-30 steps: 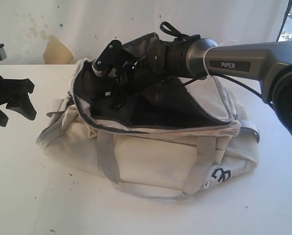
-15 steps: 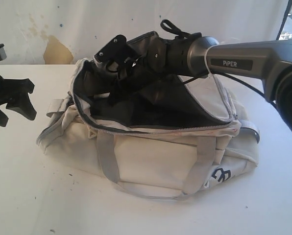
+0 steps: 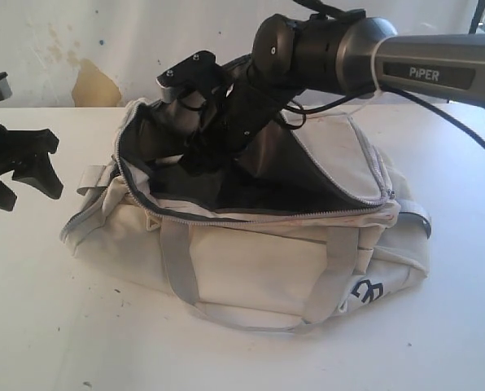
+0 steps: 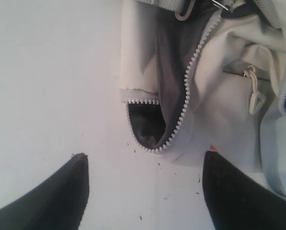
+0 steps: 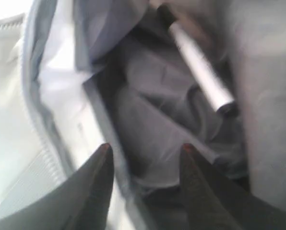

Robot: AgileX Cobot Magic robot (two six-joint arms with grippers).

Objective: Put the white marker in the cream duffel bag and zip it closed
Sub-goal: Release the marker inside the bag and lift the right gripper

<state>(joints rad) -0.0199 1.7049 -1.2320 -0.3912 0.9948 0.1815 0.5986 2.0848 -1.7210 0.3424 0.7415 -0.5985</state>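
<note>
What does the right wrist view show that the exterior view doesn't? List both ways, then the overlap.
Right wrist only: a close view of the white marker lying loose on the dark lining, beyond the right gripper's parted, empty jaws. Exterior only: the dark logo and grey handle straps. Both: the cream duffel bag, unzipped, and at least part of the marker.

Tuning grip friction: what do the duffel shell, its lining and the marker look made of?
The cream duffel bag: soft matte fabric, likely canvas; it sags and creases. Its lining: thin dark grey cloth, probably synthetic, in loose folds. The white marker: smooth hard barrel, probably plastic; blur leaves it open.
</note>
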